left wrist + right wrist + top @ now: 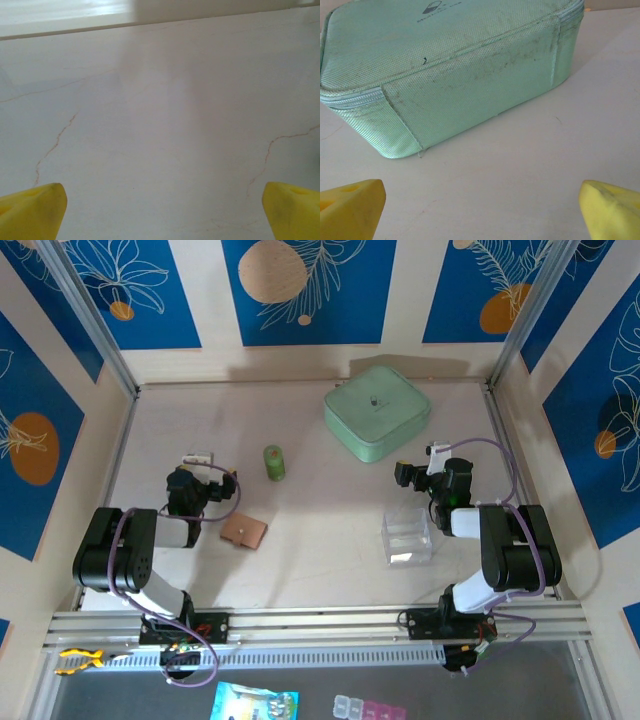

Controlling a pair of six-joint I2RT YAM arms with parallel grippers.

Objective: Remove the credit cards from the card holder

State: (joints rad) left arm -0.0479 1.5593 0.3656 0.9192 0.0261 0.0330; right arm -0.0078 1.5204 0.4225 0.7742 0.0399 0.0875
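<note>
Tan leather-like card holder (244,531) lies flat and folded shut on the pale table (320,570), just right of my left arm. The credit cards are presumably inside, so I judge the whole job is left. My left gripper (160,212) has its yellow fingers spread wide over the bare, hairline-cracked surface. My right gripper (481,210) is equally spread and empty, facing a mint woven zip case (445,75). A clear plastic box (407,537) sits by my right arm.

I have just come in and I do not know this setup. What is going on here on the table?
Nothing is being held. Both grippers are open: the left gripper is over bare table, and the right gripper faces a mint case. The card holder lies folded shut near the left arm, untouched, so the task has not started. A clear box and a green cylinder stand nearby.
</note>
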